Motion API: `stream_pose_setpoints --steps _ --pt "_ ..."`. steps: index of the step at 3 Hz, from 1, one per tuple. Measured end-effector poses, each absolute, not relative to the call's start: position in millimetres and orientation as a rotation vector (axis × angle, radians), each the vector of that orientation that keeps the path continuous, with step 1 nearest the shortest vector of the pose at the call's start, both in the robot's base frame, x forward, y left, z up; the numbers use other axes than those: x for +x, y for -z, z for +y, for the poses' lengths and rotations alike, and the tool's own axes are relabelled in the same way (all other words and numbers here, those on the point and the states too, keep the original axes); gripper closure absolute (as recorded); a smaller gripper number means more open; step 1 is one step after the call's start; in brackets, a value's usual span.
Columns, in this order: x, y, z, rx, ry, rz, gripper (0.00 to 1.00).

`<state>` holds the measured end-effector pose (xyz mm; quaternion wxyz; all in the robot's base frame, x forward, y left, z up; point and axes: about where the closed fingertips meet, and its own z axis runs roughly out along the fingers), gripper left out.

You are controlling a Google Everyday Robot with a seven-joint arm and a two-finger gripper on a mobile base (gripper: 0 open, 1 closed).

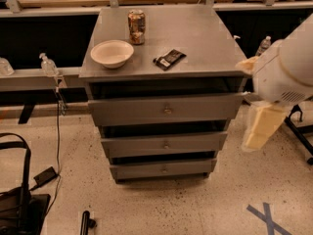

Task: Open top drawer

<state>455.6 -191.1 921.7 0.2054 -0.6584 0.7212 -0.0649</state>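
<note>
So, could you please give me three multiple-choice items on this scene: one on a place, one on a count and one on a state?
1. Where is the claw relative to the top drawer's knob?
A) on it
B) off to its right, beside the cabinet
C) directly below it

2. How many drawer fronts does the cabinet show?
A) two
B) three
C) four

3. How does the can sit?
A) upright
B) on its side
C) crushed flat

Answers:
1 B: the claw hangs at the cabinet's right edge, away from the knob.
2 B: three grey fronts are stacked.
3 A: it stands on end on the cabinet top, by the bowl.
</note>
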Motion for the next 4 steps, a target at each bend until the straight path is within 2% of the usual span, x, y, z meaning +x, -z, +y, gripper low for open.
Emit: stream_pose_setpoints --steps 2,4 --pt "468 -894 -184 -1.869 0.222 1.940 0.00" --pt "502 -807 -202 -1.919 0.272 1.927 0.00"
